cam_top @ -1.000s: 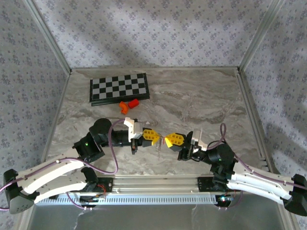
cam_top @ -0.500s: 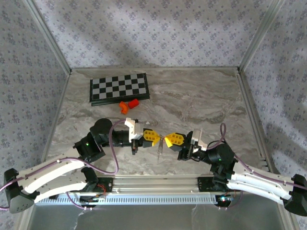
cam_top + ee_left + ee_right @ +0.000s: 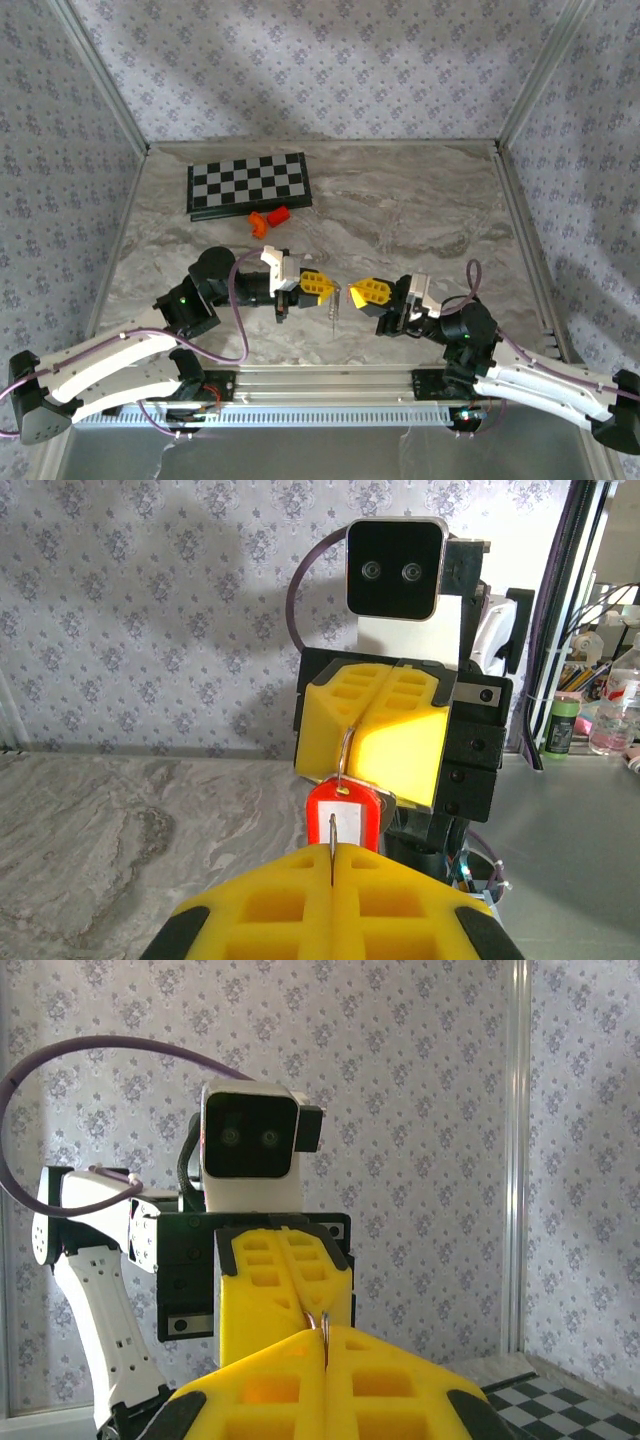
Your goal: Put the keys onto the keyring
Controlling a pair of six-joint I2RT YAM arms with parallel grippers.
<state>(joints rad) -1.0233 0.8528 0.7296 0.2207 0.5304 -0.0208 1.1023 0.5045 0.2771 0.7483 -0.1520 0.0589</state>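
My left gripper (image 3: 332,287) and right gripper (image 3: 350,291) face each other tip to tip above the near middle of the table, a small gap between them. In the left wrist view my left gripper (image 3: 332,852) is shut on a thin silver key (image 3: 332,832), seen edge-on. Just beyond it hangs the keyring's red tag (image 3: 345,815). Its wire ring runs up into the shut yellow fingers of the right gripper (image 3: 352,732). In the right wrist view my right gripper (image 3: 325,1345) pinches the ring (image 3: 325,1328), with the left gripper (image 3: 300,1300) right behind it.
A black-and-white checkerboard (image 3: 249,184) lies at the back left of the marble table (image 3: 420,210). An orange block and a red one sit just in front of it. Patterned walls and aluminium posts close in the table on three sides.
My right gripper has drawn back a little to the right, widening the gap to the left gripper. The thin piece hanging between the tips stayed about where it was. Both stay shut.
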